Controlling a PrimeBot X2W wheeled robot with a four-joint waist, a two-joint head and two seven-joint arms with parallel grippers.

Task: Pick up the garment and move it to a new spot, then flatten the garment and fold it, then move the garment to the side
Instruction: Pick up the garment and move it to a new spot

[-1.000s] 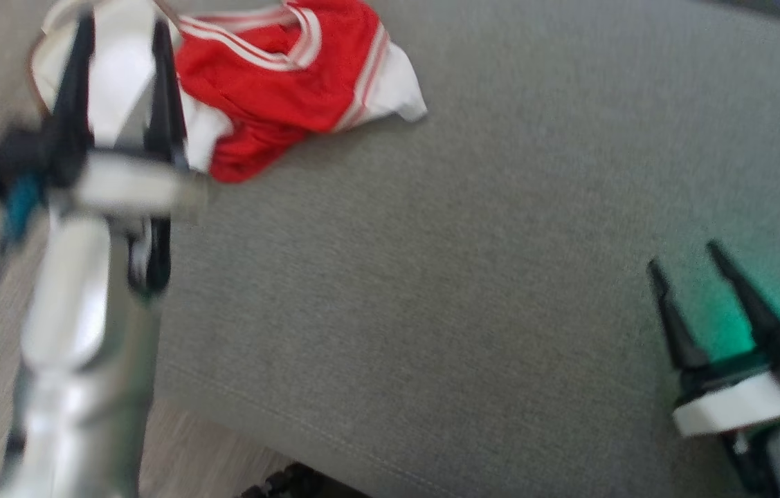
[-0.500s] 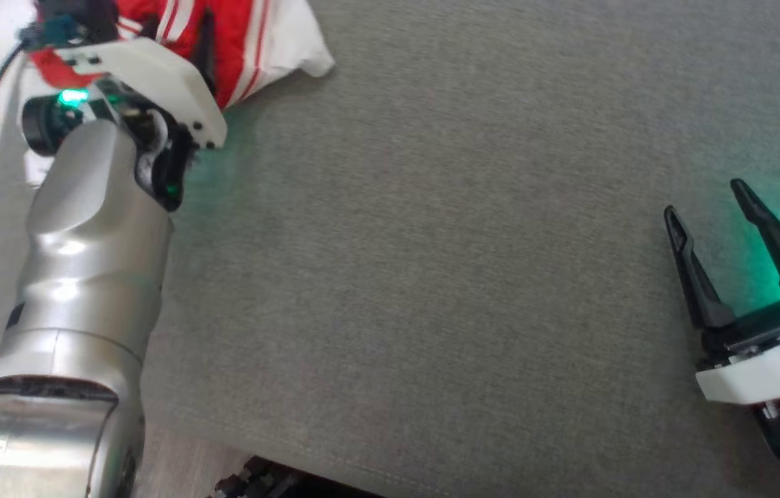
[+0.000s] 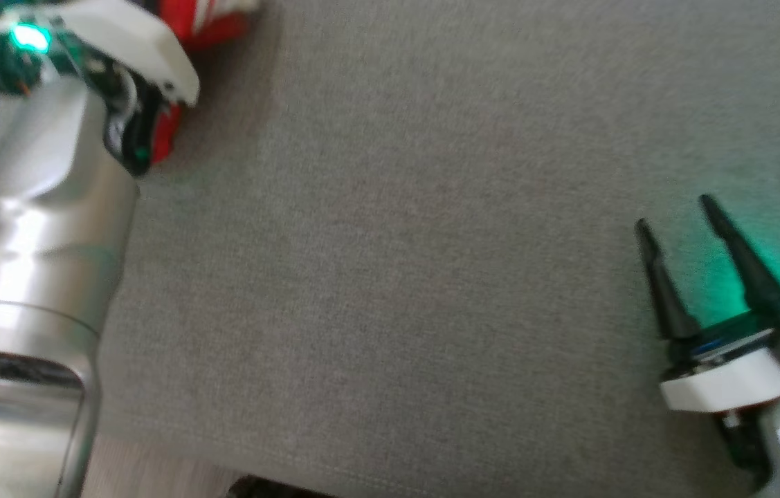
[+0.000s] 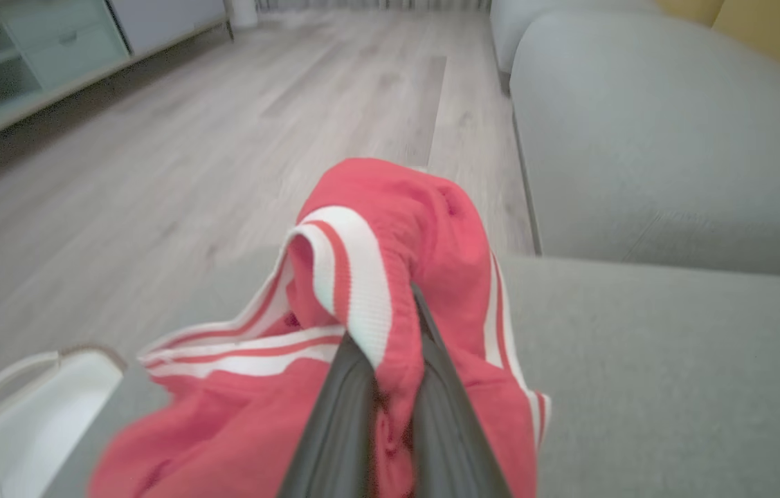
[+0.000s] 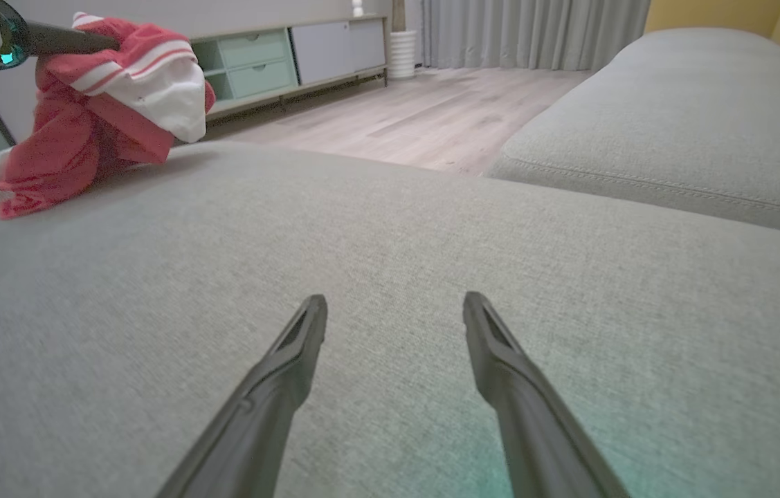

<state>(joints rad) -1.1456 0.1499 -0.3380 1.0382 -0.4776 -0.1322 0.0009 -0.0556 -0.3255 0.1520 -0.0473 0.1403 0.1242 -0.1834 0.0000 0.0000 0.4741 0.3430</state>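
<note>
Since a second ago: left gripper (image 4: 390, 387) went from spread above the garment (image 4: 390, 228) to clamped on it. Counts: one garment, two grippers, one white bin (image 4: 37, 408). Garment is bunched, hanging off the left fingers at the cushion's (image 5: 390, 228) left corner, lower end touching the cushion. Bin sits beside that corner; contents unclear. Right gripper (image 3: 673, 214) spread, holding nothing, low over the cushion, well apart.

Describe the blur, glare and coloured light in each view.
Head view: green glow on the sofa cushion beside the right hand, glare on the silver left forearm. Left wrist view: the garment in the left hand is soft with blur. Right wrist view: sharp, faint green tint at bottom.
</note>
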